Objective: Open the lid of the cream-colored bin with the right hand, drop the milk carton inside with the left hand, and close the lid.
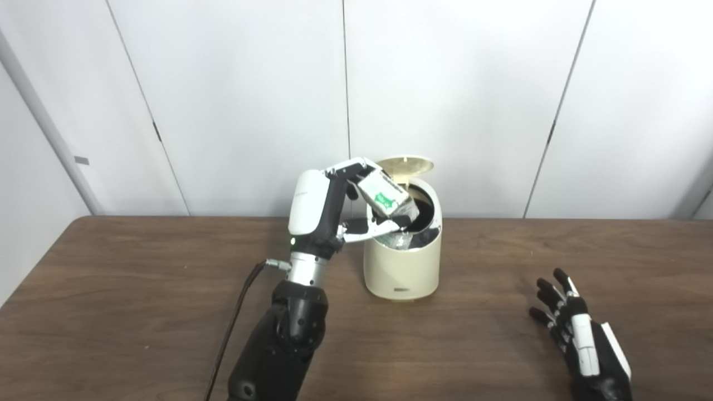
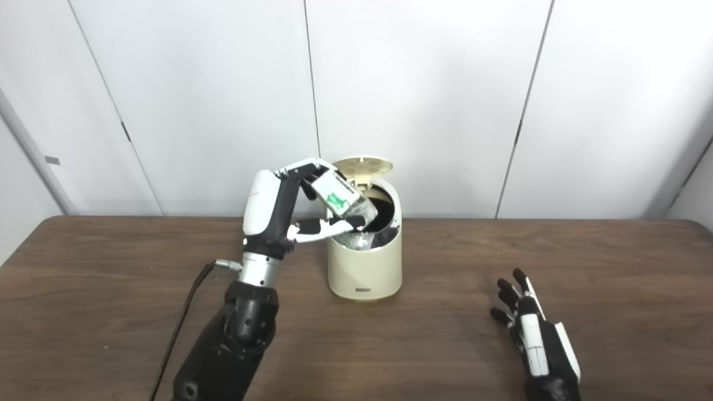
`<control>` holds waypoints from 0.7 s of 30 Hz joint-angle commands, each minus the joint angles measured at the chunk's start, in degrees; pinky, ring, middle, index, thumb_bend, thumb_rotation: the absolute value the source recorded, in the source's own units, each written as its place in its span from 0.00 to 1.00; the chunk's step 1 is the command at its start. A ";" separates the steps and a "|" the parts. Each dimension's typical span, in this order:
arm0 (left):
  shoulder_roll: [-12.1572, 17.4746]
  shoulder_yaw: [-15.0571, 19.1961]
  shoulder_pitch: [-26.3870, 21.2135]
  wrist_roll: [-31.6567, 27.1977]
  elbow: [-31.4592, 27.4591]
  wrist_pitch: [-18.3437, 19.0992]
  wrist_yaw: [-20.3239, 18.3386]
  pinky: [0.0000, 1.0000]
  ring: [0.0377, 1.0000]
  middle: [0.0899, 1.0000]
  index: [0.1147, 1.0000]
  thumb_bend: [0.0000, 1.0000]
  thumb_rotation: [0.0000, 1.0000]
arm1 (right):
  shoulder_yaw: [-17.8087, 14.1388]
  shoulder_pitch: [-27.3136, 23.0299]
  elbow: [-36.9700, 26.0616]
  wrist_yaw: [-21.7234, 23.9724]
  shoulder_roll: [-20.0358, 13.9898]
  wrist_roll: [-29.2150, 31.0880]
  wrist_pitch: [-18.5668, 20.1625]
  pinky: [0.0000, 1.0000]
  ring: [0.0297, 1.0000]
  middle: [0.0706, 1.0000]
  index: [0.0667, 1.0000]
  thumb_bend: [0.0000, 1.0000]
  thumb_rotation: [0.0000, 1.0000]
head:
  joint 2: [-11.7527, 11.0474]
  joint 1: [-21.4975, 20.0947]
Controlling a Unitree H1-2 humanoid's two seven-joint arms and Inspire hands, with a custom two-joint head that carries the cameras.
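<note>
While tilted over the bin (image 1: 402, 262), the milk carton (image 1: 386, 197) shows green print.

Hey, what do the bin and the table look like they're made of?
The bin looks like cream plastic with a smooth, slightly glossy shell, judging by soft highlights on its curved wall. The table looks like dark wood or a wood-look laminate: streaky grain shows, but the pictures cannot settle which.

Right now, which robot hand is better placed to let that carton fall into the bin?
The left robot hand: it holds the milk carton tilted over the bin, whose lid stands open. The right robot hand is open above the table.
</note>
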 commanded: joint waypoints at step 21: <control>2.28 -4.28 -1.91 3.03 2.26 -3.53 5.25 0.32 0.41 0.50 0.47 0.47 0.00 | 0.35 -0.26 -2.32 0.18 0.26 0.49 -0.14 0.84 0.93 0.92 0.98 0.63 1.00 | 0.63 0.21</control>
